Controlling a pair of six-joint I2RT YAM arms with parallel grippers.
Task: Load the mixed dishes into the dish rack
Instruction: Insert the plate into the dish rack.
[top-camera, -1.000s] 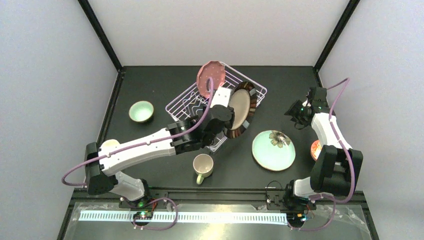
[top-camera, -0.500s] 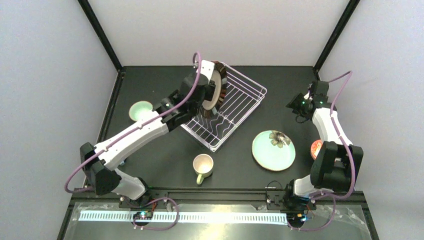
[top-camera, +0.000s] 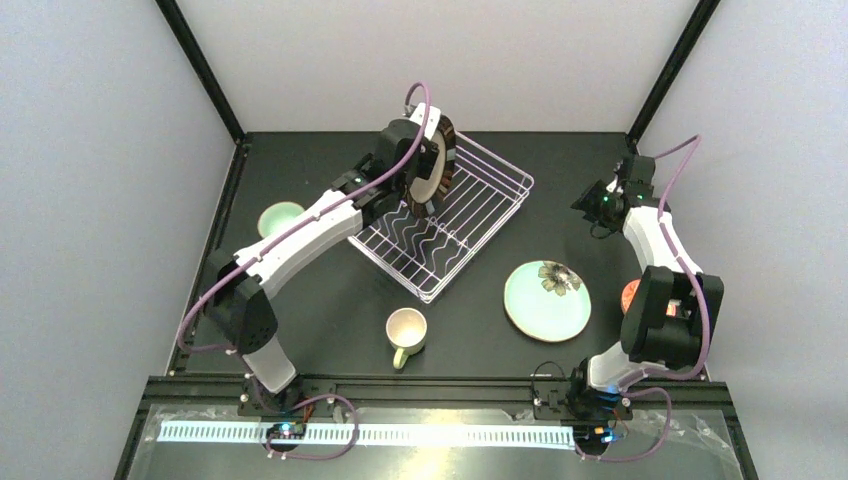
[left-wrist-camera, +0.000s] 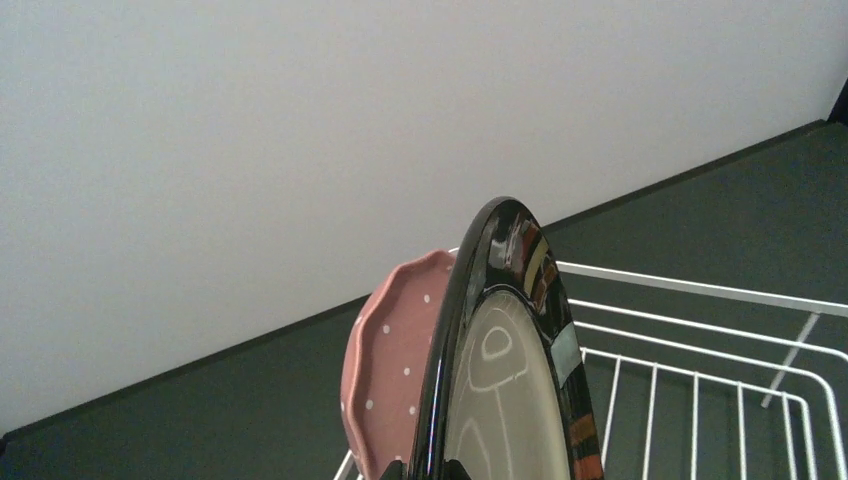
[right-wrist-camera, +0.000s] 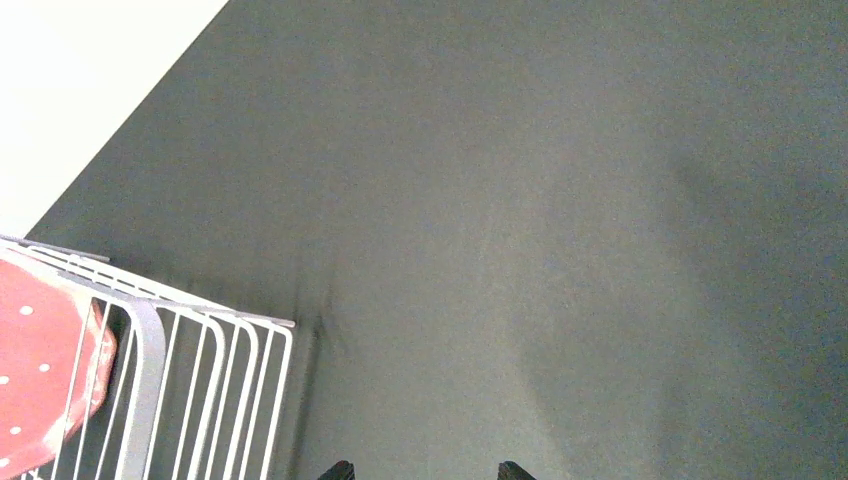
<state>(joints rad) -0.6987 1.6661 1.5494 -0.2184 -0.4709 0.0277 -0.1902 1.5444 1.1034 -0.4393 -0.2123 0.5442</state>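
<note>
Left gripper (left-wrist-camera: 420, 468) clamps the near rim of the dark-rimmed plate (left-wrist-camera: 500, 400): glossy black edge, brown-striped band, beige centre. It's held upright on edge at the far-left side of the white wire dish rack (left-wrist-camera: 700, 288). Pink dotted plate (left-wrist-camera: 390, 380) stands just behind it. Right gripper (right-wrist-camera: 422, 470) hovers over bare table (right-wrist-camera: 550, 200), jaws apart, empty.

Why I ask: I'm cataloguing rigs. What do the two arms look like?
The left arm and right arm have white links and black joints. A purple cable loops along each. A green light glows near the right wrist.
</note>
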